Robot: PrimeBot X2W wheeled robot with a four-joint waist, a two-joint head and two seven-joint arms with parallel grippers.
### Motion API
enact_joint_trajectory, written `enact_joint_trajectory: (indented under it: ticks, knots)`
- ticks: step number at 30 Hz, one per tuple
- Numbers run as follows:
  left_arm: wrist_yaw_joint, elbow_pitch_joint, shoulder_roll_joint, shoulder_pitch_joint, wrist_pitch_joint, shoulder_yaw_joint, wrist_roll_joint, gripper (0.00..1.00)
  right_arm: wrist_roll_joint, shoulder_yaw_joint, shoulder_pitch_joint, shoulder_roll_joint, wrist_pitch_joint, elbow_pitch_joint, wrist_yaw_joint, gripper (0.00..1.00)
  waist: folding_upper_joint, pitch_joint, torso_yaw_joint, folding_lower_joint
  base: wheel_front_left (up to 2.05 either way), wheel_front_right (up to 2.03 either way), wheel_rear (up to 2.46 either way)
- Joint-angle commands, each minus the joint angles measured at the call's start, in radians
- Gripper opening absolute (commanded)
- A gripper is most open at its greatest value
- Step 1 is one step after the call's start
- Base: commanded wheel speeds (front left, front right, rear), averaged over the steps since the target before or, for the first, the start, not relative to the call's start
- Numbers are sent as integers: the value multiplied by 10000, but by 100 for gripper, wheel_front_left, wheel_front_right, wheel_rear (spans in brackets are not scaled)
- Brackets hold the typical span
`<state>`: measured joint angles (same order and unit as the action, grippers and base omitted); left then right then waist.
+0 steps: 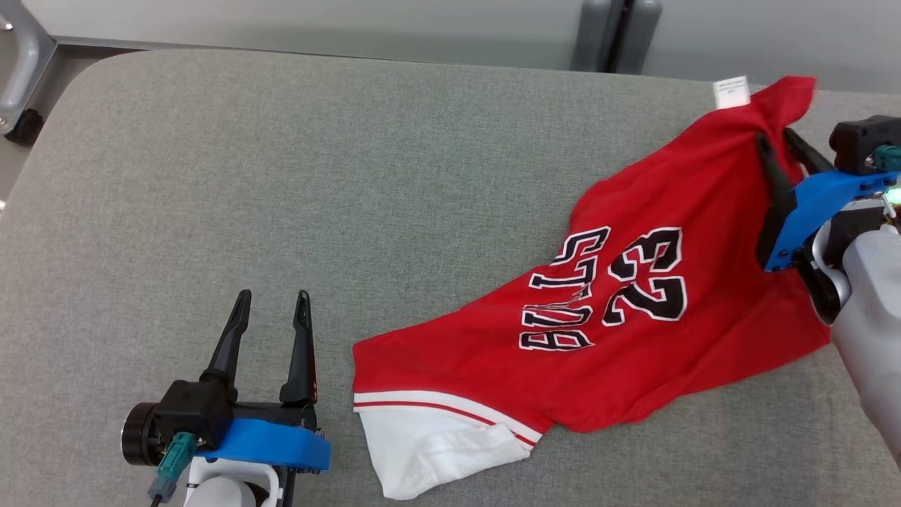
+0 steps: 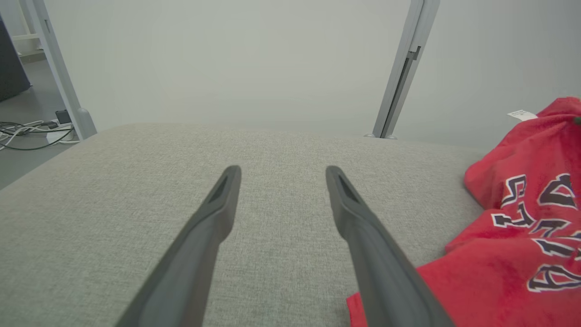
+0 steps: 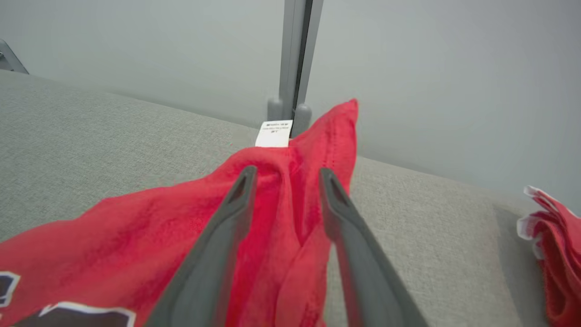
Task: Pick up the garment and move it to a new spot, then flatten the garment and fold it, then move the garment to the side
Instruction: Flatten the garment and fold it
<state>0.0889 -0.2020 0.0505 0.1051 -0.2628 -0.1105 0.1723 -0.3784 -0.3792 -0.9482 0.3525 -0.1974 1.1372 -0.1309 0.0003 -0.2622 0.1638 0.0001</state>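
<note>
A red jersey, the garment (image 1: pixel 633 296), lies spread on the grey padded surface with black lettering and the number 23 facing up and a white hem at the near end. Its far corner is lifted into a peak. My right gripper (image 1: pixel 773 134) is at that peak with its fingers apart, and a ridge of red cloth (image 3: pixel 290 204) stands between them, as the right wrist view (image 3: pixel 287 169) shows. My left gripper (image 1: pixel 274 294) rests open over bare padding, left of the white hem; in its wrist view (image 2: pixel 282 169) the garment (image 2: pixel 522 236) lies to the right.
A white label (image 1: pixel 731 91) sticks up from the lifted corner. A grey post (image 1: pixel 616 35) stands behind the far edge, and a frame leg (image 1: pixel 21 70) at the far left. More red and white cloth (image 3: pixel 553 245) sits at the right edge of the right wrist view. Cables (image 2: pixel 27 131) lie on the floor.
</note>
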Motion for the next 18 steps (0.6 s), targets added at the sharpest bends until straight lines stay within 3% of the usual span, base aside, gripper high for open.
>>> enact_joint_trajectory:
  ticks: [1,10,18]
  knots:
    - [-3,-35,-4,67,-26,14,4,100,88,-74,13,-10,-177,68,2,100,-3,95,-93,-1,0,0,0]
    - [55,-70,-4,-344,-26,279,-161,100,-233,-487,1168,61,-636,-299,2,100,-3,811,-664,-1,0,0,0]
    - [88,7,-4,-820,-26,530,-252,100,-601,379,3622,386,-680,-2551,0,100,-3,1337,-1122,-1,0,0,0]
